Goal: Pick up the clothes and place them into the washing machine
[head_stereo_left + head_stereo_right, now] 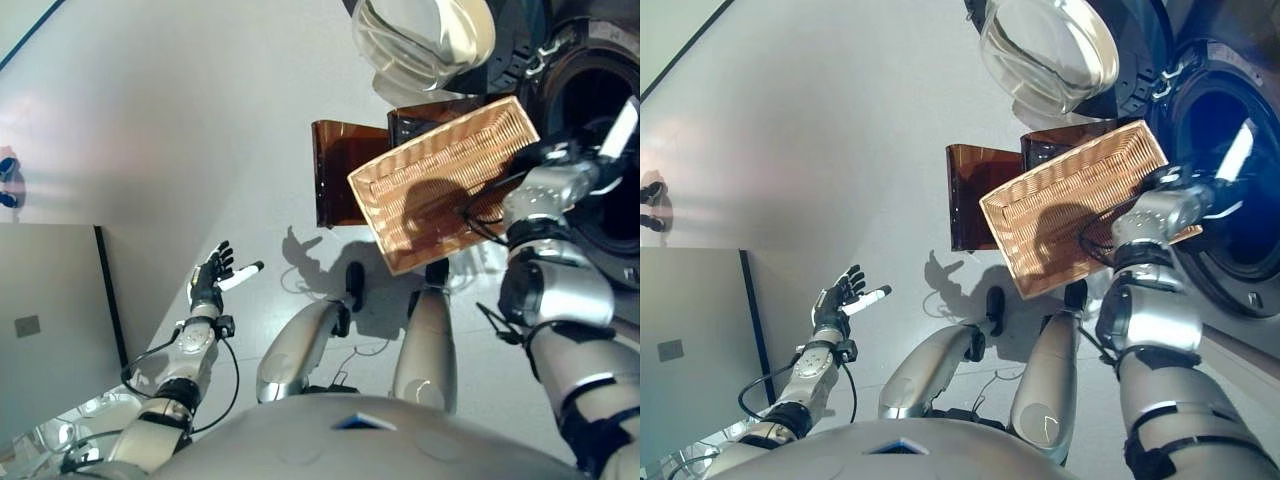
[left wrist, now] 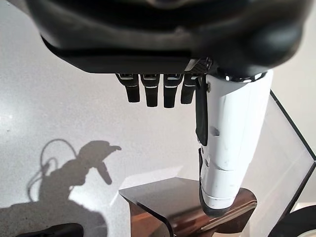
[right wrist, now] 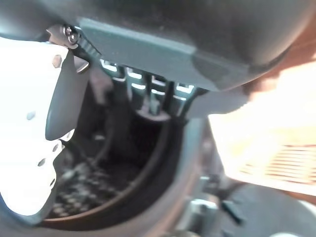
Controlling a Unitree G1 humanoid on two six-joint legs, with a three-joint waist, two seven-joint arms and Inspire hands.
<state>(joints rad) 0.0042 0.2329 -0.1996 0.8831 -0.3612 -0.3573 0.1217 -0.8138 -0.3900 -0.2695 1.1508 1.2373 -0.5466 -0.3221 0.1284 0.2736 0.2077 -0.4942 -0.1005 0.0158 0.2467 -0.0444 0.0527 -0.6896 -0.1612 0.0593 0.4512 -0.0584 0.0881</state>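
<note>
The right robot hand [image 1: 1185,190] reaches to the washing machine's [image 1: 1240,170] round opening at the far right, its white thumb pointing into the dark drum; in its wrist view the fingers [image 3: 148,94] hang fairly straight and hold nothing. Inside the drum lies a dark checked cloth [image 3: 84,190], seemingly the clothes. A wicker basket [image 1: 445,180] sits tilted just left of that hand, touching its wrist, with nothing in it. The machine's glass door [image 1: 1050,50] stands swung open, far and left of the opening. Behind the basket is a brown translucent stand [image 1: 335,165]. The left robot hand [image 1: 212,275] hovers over the grey floor [image 1: 180,120] at near left, fingers spread, holding nothing.
</note>
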